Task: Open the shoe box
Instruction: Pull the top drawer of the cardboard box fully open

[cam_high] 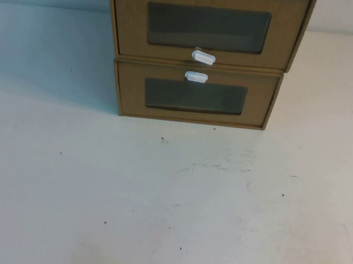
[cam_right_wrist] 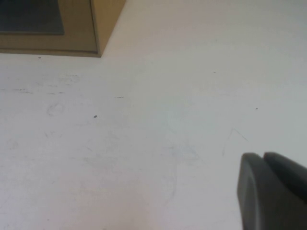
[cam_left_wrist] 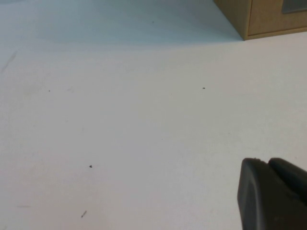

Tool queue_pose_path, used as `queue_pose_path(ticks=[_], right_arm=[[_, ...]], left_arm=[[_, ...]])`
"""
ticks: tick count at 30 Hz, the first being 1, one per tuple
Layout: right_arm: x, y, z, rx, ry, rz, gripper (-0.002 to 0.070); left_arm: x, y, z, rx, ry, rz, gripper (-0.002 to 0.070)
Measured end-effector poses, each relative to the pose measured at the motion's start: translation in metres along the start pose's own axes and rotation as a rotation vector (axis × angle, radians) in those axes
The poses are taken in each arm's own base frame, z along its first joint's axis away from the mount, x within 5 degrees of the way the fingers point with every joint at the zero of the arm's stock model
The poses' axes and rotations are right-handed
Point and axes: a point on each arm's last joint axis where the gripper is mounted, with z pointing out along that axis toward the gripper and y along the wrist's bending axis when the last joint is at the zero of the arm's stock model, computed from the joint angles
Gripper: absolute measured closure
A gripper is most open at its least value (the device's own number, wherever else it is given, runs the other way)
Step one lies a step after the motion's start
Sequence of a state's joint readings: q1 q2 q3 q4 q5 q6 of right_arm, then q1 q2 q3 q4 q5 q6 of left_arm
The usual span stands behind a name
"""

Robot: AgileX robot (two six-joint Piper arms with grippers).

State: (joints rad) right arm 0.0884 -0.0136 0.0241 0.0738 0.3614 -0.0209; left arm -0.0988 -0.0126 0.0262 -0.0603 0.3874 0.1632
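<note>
Two brown shoe boxes are seen stacked at the far middle of the white table (cam_high: 168, 207). The upper shoe box (cam_high: 129, 18) is set squarely on the lower shoe box (cam_high: 130, 88). Both fronts are shut flush. Each front is fitted with a dark window and a small white handle: the upper handle (cam_high: 203, 57) is placed at the bottom edge of its front, the lower handle (cam_high: 196, 77) at the top edge of its own, so the two are found just apart.

Neither arm is shown reaching toward the boxes. The left pincer (cam_left_wrist: 269, 165) is held low over bare table, well apart from the box corner, with its dark fingers pressed together and nothing gripped. The right pincer (cam_right_wrist: 265, 158) is held likewise on the other side, closed narrow and empty.
</note>
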Motion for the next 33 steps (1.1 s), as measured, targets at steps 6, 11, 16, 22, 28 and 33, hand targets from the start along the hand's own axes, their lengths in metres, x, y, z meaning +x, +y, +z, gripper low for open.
queue_pose_path(ticks=[6, 11, 16, 22, 28, 33], right_arm=[[0.0, 0.0, 0.0, 0.0, 0.0, 0.0, 0.0689], [0.0, 0.0, 0.0, 0.0, 0.0, 0.0, 0.0689], [0.0, 0.0, 0.0, 0.0, 0.0, 0.0, 0.0689], [0.0, 0.0, 0.0, 0.0, 0.0, 0.0, 0.0689], [0.0, 0.0, 0.0, 0.0, 0.0, 0.0, 0.0689], [0.0, 0.0, 0.0, 0.0, 0.0, 0.0, 0.0689]], left_arm=[[-0.0002, 0.0, 0.0, 0.0, -0.002, 0.0, 0.068], [-0.0005, 0.0001, 0.0, -0.001, -0.006, 0.0, 0.068], [-0.0007, 0.0001, 0.0, -0.001, -0.008, 0.0, 0.068], [-0.0008, 0.0001, 0.0, -0.002, -0.009, 0.0, 0.068], [-0.0035, 0.0003, -0.0001, -0.002, -0.039, -0.064, 0.068], [-0.0087, 0.0011, -0.0004, 0.0, -0.097, -0.257, 0.068]])
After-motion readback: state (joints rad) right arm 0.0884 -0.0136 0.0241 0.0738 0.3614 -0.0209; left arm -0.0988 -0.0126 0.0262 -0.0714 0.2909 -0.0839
